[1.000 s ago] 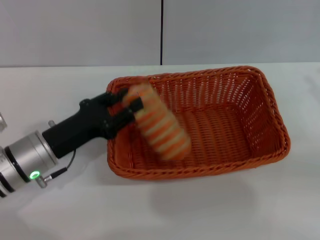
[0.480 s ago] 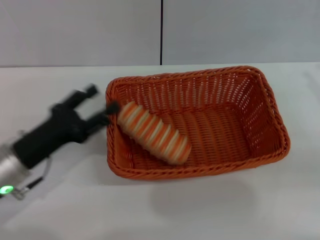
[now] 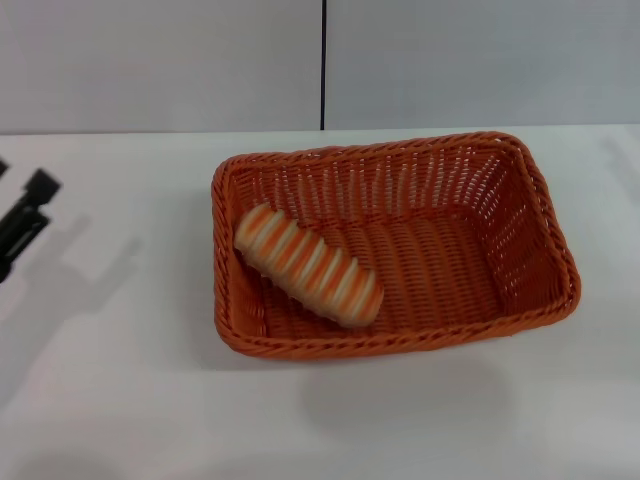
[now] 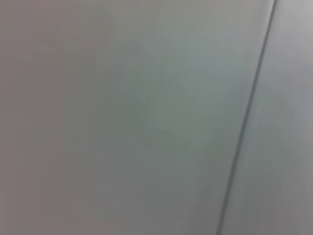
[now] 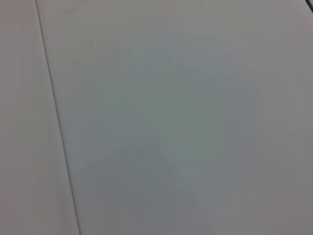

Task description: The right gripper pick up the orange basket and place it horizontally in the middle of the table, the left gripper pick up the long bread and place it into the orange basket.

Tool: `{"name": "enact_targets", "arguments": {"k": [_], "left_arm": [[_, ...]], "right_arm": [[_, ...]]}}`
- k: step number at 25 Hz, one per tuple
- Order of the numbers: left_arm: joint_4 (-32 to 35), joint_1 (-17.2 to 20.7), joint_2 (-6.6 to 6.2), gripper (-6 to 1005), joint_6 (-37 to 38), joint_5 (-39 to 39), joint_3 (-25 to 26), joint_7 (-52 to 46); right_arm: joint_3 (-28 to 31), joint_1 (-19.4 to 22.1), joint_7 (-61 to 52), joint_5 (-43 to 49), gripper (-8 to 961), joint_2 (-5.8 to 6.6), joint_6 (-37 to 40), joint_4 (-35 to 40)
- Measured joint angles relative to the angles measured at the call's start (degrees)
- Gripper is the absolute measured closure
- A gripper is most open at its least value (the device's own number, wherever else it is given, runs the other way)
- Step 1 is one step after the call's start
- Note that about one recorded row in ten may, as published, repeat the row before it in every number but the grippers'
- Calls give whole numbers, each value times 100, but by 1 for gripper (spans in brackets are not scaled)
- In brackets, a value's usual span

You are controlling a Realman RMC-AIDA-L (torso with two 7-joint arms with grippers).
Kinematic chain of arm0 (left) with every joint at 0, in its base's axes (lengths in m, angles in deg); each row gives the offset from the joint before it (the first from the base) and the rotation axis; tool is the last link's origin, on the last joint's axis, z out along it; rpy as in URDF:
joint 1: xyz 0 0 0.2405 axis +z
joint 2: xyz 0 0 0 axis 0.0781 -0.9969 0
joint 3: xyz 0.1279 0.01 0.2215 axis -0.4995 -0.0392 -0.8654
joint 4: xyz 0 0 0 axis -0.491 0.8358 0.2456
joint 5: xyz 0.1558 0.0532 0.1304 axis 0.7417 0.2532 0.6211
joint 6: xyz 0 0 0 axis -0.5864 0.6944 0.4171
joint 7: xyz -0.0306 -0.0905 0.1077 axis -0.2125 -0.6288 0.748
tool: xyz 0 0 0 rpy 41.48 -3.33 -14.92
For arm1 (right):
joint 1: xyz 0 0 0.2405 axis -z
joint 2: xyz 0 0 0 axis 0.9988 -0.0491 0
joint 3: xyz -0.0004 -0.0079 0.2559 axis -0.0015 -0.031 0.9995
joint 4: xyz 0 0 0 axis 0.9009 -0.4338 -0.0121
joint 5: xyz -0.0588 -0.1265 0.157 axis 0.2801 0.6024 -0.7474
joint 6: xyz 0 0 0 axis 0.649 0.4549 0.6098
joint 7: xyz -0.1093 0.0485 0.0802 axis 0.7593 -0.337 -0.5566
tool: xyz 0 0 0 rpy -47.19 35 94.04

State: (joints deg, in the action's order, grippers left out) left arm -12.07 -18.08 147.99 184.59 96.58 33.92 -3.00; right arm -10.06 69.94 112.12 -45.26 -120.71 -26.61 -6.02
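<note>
You've got the long bread (image 3: 308, 265) lying diagonally inside the orange basket (image 3: 540, 250); left gripper (image 3: 22, 222) well left of it, fingers apart, empty.

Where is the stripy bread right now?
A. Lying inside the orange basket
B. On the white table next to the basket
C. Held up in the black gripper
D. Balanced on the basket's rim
A: the long bread lies on the floor of the orange basket, in its left part, while the left gripper is off at the table's left edge, holding nothing.
</note>
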Motion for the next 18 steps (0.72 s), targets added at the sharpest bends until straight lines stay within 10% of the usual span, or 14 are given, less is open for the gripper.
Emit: {"name": "enact_targets", "arguments": {"k": [18], "left_arm": [[210, 473, -5, 154, -33, -24, 750, 54]], "right_arm": [[58, -471, 849, -217, 440, 4, 206, -888]]}}
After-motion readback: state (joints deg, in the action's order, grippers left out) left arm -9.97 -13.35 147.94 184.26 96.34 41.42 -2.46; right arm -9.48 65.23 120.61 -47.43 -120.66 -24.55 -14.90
